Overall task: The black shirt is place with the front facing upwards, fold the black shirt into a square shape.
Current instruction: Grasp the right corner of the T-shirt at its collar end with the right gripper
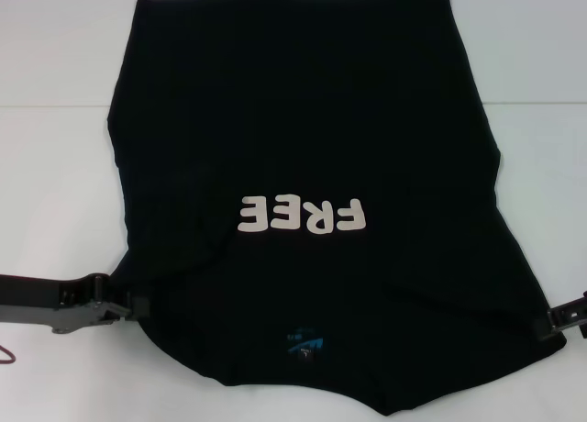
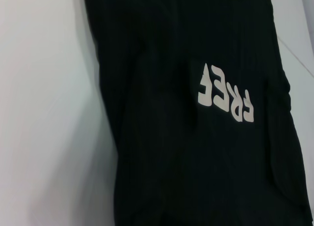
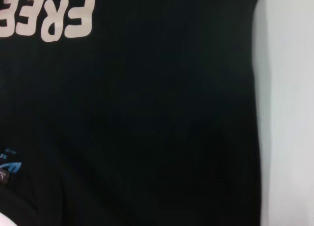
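shirt (image 1: 303, 147) lies flat on table (image 1: 55, 165), collar toward the robot, long axis running away. left gripper (image 1: 128, 305) and right gripper (image 1: 553, 321) flank its near corners; finger state can't be told.

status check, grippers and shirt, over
Left gripper at shirt's left edge, right gripper at right edge. Black shirt flat on table, print up. Nothing in the way.

Bright, even overhead light w/ a slight pink-grey cast on the plain white tabletop (image 1: 55, 55). The large black cloth T-shirt (image 1: 303, 119) reads nearly featureless, folds barely visible. Soft shadow along its edge in left wrist view; both wrist views slightly blurred.
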`<state>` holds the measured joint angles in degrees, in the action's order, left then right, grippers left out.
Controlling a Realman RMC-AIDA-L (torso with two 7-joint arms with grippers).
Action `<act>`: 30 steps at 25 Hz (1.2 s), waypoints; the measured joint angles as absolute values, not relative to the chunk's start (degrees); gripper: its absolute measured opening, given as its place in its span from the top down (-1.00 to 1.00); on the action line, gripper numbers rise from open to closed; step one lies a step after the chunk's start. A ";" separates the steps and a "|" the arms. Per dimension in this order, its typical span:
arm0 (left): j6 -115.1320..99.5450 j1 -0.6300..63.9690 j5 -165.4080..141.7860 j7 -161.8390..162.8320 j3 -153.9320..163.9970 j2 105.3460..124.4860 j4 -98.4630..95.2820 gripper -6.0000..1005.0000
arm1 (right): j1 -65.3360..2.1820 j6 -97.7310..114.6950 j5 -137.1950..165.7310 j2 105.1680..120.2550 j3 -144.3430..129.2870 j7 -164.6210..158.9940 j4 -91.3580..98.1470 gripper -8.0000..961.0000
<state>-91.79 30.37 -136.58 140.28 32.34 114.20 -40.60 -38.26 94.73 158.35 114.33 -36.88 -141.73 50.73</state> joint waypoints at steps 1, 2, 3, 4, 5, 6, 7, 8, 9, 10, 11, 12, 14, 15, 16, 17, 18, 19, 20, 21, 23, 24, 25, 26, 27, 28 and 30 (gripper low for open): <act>-91.76 30.41 -136.58 140.28 32.34 114.20 -40.54 0.95 | -38.26 94.63 158.35 114.53 -36.89 -141.59 50.70 -0.91; -91.74 30.46 -136.58 140.27 32.34 114.21 -40.43 0.95 | -38.28 94.46 158.36 114.71 -36.89 -141.48 50.70 -0.91; -91.69 30.53 -136.58 140.27 32.34 114.20 -40.27 0.95 | -38.33 94.36 158.37 114.84 -36.90 -141.37 50.69 -0.91; -91.66 30.57 -136.58 140.27 32.35 114.18 -40.16 0.95 | -38.37 94.22 158.39 114.93 -36.91 -141.29 50.68 -0.91; -91.64 30.61 -136.58 140.27 32.35 114.16 -40.07 0.95 | -38.41 94.17 158.41 114.99 -36.91 -141.23 50.65 -0.91; -91.62 30.64 -136.57 140.27 32.35 114.15 -40.03 0.95 | -38.48 93.97 158.44 115.04 -36.93 -141.15 50.58 -0.91; -91.60 30.66 -136.56 140.27 32.35 114.15 -40.02 0.95 | -38.57 93.66 158.51 115.08 -36.99 -141.08 50.43 -0.91; -91.58 30.68 -136.54 140.27 32.34 114.15 -40.02 0.95 | -38.61 93.53 158.57 115.10 -37.10 -141.06 50.27 -0.91; -91.54 30.69 -136.54 140.27 32.35 114.16 -40.01 0.95 | -38.70 93.26 158.63 115.12 -37.32 -141.04 50.03 -0.91; -91.49 30.69 -136.53 140.27 32.35 114.18 -40.00 0.95 | -38.76 93.17 158.65 115.12 -37.51 -141.03 49.86 -0.91; -91.39 30.69 -136.52 140.27 32.35 114.21 -39.99 0.95 | -38.78 93.07 158.66 115.13 -37.65 -141.03 49.80 -0.91; -91.32 30.69 -136.51 140.27 32.35 114.22 -39.99 0.95 | -38.80 92.95 158.66 115.14 -37.77 -141.03 49.78 -0.91; -91.25 30.69 -136.49 140.27 32.35 114.23 -39.99 0.95 | -38.87 92.89 158.65 115.19 -37.79 -141.01 49.76 -0.91; -91.23 30.68 -136.49 140.27 32.35 114.25 -39.98 0.95 | -38.88 92.87 158.64 115.20 -37.79 -140.99 49.76 -0.91; -91.23 30.68 -136.49 140.27 32.35 114.26 -39.99 0.95 | -38.90 92.76 158.60 115.20 -37.79 -140.95 49.75 -0.91; -91.23 30.68 -136.49 140.27 32.35 114.28 -39.99 0.95 | -38.93 92.61 158.58 115.21 -37.79 -140.91 49.69 -0.91; -91.22 30.68 -136.49 140.27 32.34 114.30 -39.99 0.95 | -38.95 92.45 158.58 115.21 -37.79 -140.87 49.56 -0.91; -91.20 30.69 -136.49 140.27 32.34 114.32 -39.99 0.95 | -38.95 92.32 158.56 115.22 -37.79 -140.82 49.41 -0.91; -91.19 30.70 -136.49 140.27 32.35 114.32 -39.99 0.95 | -38.95 92.15 158.56 115.22 -37.79 -140.77 49.26 -0.91; -91.16 30.72 -136.49 140.27 32.35 114.33 -39.99 0.95 | -38.97 91.99 158.57 115.24 -37.81 -140.75 49.09 -0.91; -91.13 30.73 -136.49 140.27 32.35 114.34 -39.99 0.95 | -39.02 91.87 158.58 115.28 -38.00 -140.74 48.88 -0.91; -91.13 30.74 -136.49 140.27 32.35 114.34 -39.99 0.95 | -39.07 91.74 158.56 115.30 -38.17 -140.73 48.72 -0.91; -91.12 30.75 -136.49 140.27 32.34 114.34 -39.99 0.95 | -39.10 91.65 158.52 115.32 -38.33 -140.73 48.58 -0.91; -91.10 30.75 -136.49 140.27 32.36 114.34 -39.98 0.95 | -39.12 91.51 158.50 115.32 -38.51 -140.73 48.48 -0.91; -91.07 30.79 -136.49 140.27 32.39 114.34 -39.96 0.95 | -39.14 91.46 158.51 115.32 -38.56 -140.72 48.45 -0.91; -91.06 30.80 -136.49 140.27 32.40 114.34 -39.94 0.95 | -39.17 91.37 158.52 115.31 -38.63 -140.71 48.43 -0.91; -91.05 30.86 -136.49 140.27 32.43 114.34 -39.91 0.95 | -39.27 91.25 158.52 115.31 -38.80 -140.71 48.39 -0.91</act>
<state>-91.05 30.86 -136.49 140.27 32.43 114.34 -39.91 -39.27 91.25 158.52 115.31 -38.80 -140.71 48.39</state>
